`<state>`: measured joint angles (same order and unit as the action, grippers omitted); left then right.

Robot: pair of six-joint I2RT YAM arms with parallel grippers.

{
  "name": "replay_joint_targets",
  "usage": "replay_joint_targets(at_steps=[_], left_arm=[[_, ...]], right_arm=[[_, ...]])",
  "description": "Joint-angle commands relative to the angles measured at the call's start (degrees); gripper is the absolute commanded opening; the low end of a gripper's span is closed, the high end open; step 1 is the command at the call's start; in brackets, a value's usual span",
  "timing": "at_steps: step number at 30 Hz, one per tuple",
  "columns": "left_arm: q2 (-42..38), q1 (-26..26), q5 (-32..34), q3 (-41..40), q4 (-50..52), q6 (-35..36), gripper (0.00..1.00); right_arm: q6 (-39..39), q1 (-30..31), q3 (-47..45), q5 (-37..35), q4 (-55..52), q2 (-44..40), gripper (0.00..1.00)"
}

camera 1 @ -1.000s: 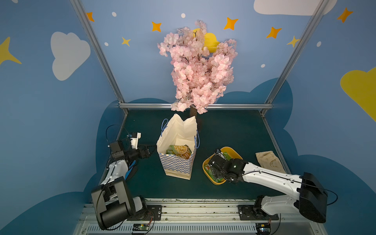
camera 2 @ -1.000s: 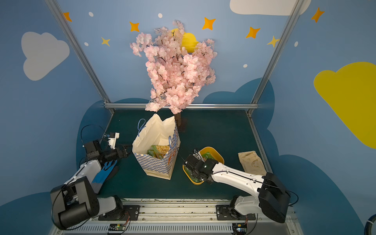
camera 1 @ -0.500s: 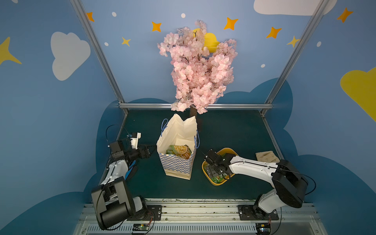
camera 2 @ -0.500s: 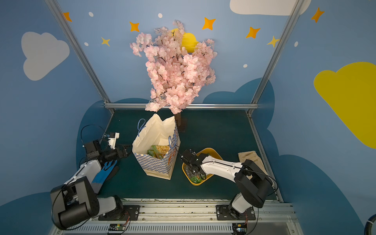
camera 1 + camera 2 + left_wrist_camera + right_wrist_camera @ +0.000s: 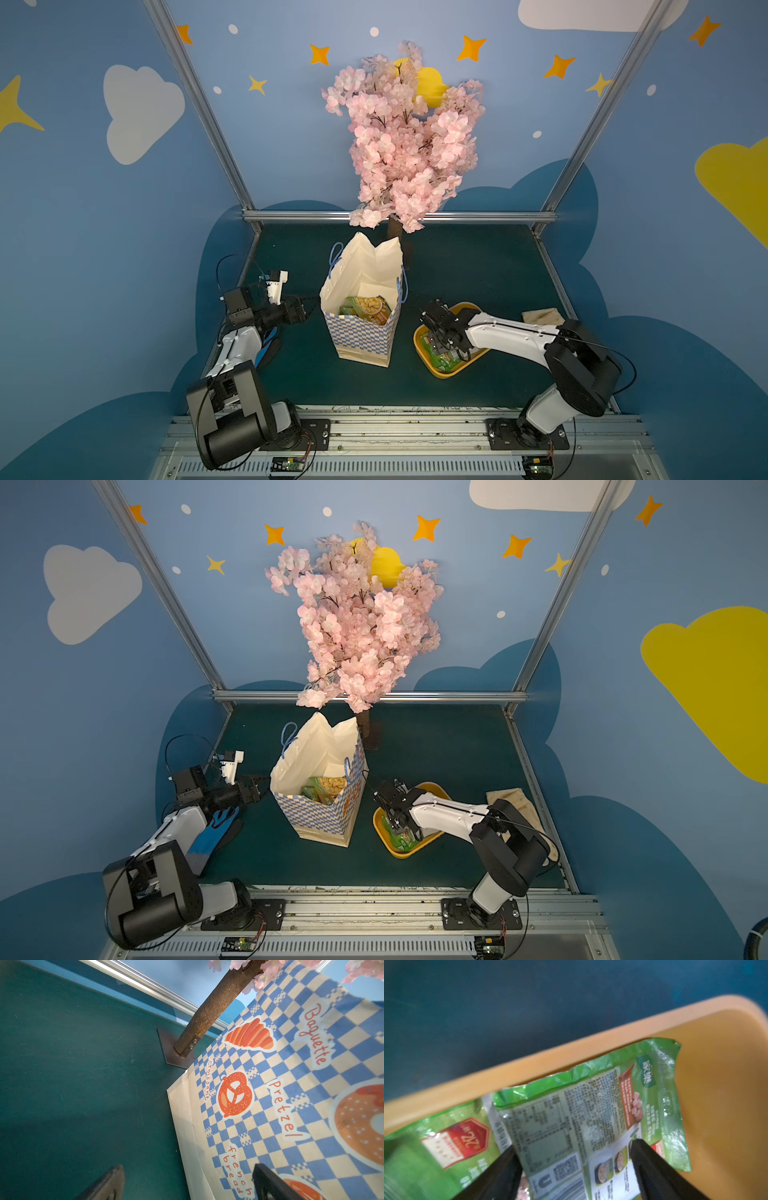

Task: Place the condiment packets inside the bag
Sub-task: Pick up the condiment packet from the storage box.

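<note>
**A:** The right gripper was down in the yellow tray, with its jaws spread either side of a green condiment packet that lay printed back up.

**B:** Was it pinching it?

**A:** Not that I could see. The fingers stood apart with the sachet between them, and I couldn't tell whether the tips touched it. A second packet with a red badge lay right beside it, its edge tucked under the first.

**B:** And the bag?

**A:** The bag stood upright mid-table, mouth open, with the tray near it on the right arm's side. More packets sat inside, the noodle-bowl one on top.

**B:** What about the left side?

**A:** The left gripper was wide open and empty, aimed at the bag's checkered wall and close to it. A blue glove lay on the table under that arm.
</note>
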<state>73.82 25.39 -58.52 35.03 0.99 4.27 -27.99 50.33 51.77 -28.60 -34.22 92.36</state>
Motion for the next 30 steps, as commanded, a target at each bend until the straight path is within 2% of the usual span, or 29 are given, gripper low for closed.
replay_joint_targets(at_steps=[1,4,7,15,19,21,30], left_arm=[[0.5,0.1,-1.3,-0.3,-0.2,0.1,1.00],[0.4,0.1,-1.3,-0.3,-0.3,0.1,1.00],[0.6,0.2,-1.3,-0.3,-0.4,0.1,1.00],[0.4,0.2,-1.4,-0.3,-0.3,0.1,1.00],[0.2,0.2,-1.5,-0.4,-0.3,0.1,1.00],[0.2,0.2,-1.4,-0.4,-0.3,0.1,1.00],[0.2,0.1,-1.4,-0.4,-0.3,0.1,1.00]], right_arm=[[-2.0,-0.4,0.7,-6.8,-2.0,-1.1,0.80],[-2.7,-0.1,1.0,-8.7,-2.6,-3.6,0.78],[-2.8,0.0,0.7,-10.6,-2.7,-7.5,0.70],[-2.8,-0.2,0.0,-12.8,-3.5,-11.0,0.37],[-3.9,-0.6,0.1,-13.1,-4.1,-12.0,0.15],[-4.6,-0.7,0.2,-13.1,-4.4,-13.1,0.00],[-6.8,-1.5,0.3,-11.6,-4.4,-22.2,0.00]])
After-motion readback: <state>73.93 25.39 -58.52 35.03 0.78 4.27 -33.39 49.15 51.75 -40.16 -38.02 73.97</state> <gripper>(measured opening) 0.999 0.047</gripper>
